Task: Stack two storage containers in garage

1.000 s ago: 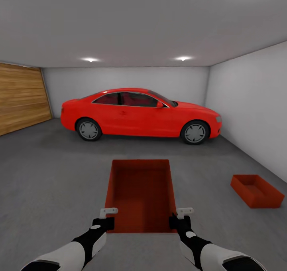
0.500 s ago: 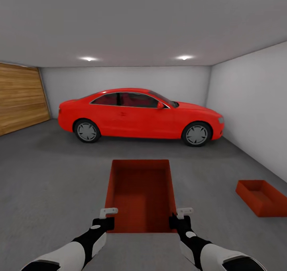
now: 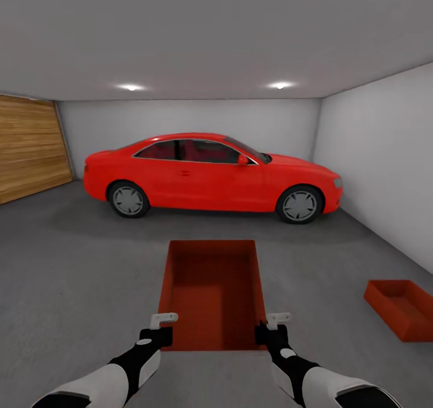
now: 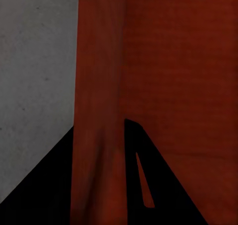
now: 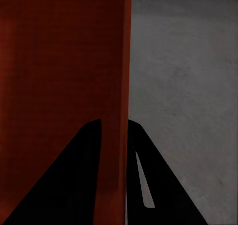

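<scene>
— Starting from the left, what is seen, and can any writing be read?

— No brand, label or lettering can be read anywhere. A wide wooden plank door (image 3: 30,146) is seen at the far left of the garage, then a glossy red two-door car (image 3: 210,176) parked side-on against the white back wall, and two round ceiling lights (image 3: 131,88) above it.

— How many bins are counted, and where?

— Two orange-red, thin-walled, lidless rectangular storage containers. One, the held container (image 3: 211,294), is carried low in front of the robot, between both arms. The second container (image 3: 402,307) is set on the dark grey matte floor (image 3: 72,276) at the far right, near the white side wall, well apart from the first.

— And the fingers?

— The left gripper (image 3: 157,331) is clamped over the held container's left side wall; in the left wrist view that wall is seen pinched between the dark fingers (image 4: 148,185). The right gripper (image 3: 270,331) is likewise closed on the right wall, seen between its fingers (image 5: 74,175).
</scene>
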`<state>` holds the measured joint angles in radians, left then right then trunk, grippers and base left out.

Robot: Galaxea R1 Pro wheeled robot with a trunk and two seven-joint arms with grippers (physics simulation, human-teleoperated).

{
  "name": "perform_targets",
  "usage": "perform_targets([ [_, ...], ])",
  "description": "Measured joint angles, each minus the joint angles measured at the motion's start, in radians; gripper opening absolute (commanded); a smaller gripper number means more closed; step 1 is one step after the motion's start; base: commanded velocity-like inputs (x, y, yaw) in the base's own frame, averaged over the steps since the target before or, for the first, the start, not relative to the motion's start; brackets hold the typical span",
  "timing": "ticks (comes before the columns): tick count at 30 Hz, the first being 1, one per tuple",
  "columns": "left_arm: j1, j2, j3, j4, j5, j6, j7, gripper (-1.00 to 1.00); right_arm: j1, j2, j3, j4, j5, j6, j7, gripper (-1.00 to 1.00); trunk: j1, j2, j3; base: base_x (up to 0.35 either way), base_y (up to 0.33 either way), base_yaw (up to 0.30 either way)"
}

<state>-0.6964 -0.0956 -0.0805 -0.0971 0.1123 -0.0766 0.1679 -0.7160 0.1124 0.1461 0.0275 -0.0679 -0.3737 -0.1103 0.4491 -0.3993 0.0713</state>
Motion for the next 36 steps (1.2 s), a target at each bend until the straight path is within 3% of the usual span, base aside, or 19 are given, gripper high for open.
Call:
perform_targets([
  [15,0.0,-0.001,0.0,0.0,-0.001,0.0,0.001,-1.0,0.0,-0.002,-0.003,0.0,0.003,-0.001,0.002,-1.0,0.0,0.0,0.0,0.322,0.0,-0.012],
  [36,0.0,-0.001,0.0,0.0,-0.001,0.0,0.001,-1.0,0.0,-0.002,-0.003,0.0,0.002,-0.001,0.002,-1.0,0.0,0.0,0.006,0.322,0.0,-0.26],
])
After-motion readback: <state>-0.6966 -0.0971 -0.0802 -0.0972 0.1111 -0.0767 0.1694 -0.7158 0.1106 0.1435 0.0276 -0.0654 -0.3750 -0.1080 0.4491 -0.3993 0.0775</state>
